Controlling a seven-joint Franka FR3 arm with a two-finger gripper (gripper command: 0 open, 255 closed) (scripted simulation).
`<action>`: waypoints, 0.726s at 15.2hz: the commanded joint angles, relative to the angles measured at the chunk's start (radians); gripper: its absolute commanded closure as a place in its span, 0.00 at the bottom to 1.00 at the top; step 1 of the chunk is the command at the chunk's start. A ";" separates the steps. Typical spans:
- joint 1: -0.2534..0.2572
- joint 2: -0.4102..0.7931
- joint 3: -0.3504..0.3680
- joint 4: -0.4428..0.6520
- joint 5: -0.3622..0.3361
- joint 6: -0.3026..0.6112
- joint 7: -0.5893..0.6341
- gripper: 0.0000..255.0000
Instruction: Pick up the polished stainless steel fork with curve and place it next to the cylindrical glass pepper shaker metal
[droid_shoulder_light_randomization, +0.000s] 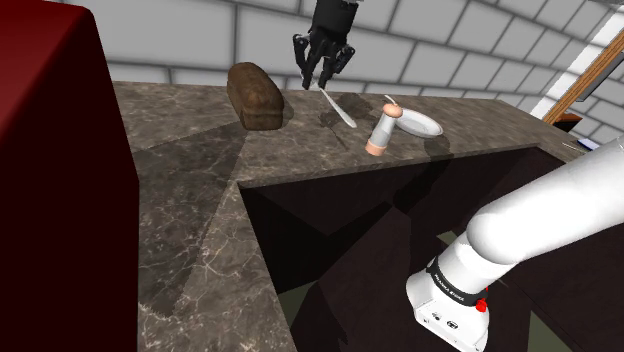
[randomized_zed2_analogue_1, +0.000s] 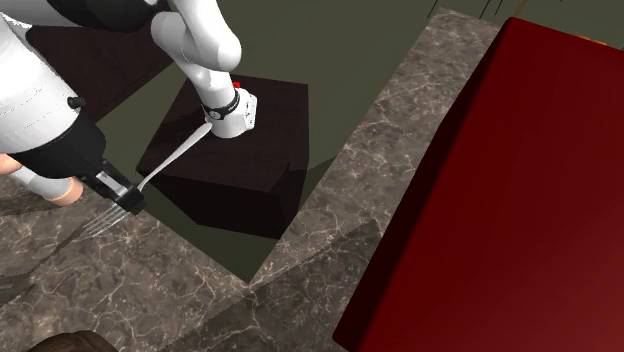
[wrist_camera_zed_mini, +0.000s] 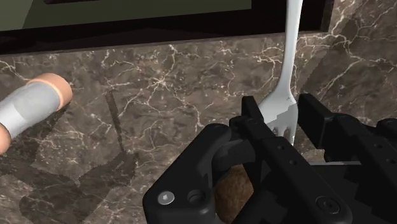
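Wrist view: gripper (wrist_camera_zed_mini: 282, 127) clasps fork (wrist_camera_zed_mini: 287, 70) (tines).

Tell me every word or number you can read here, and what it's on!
No text here can be read.
Dark band on the arm: tiny pale marks, too small to read.
Fork, shaker, plate, loaf: no writing visible.

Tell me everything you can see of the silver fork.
The shiny silver metal-looking fork has pointed tines and a long, slightly curved handle. The black gripper clasps it near the tines, holding it tilted in the air above the dark marbled counter; only the gripper touches it.
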 joint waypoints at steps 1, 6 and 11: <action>-0.017 -0.015 -0.038 -0.018 0.001 0.002 -0.057 1.00; -0.060 -0.015 -0.120 -0.030 -0.013 0.005 -0.179 1.00; -0.106 0.011 -0.196 -0.013 -0.034 0.008 -0.294 1.00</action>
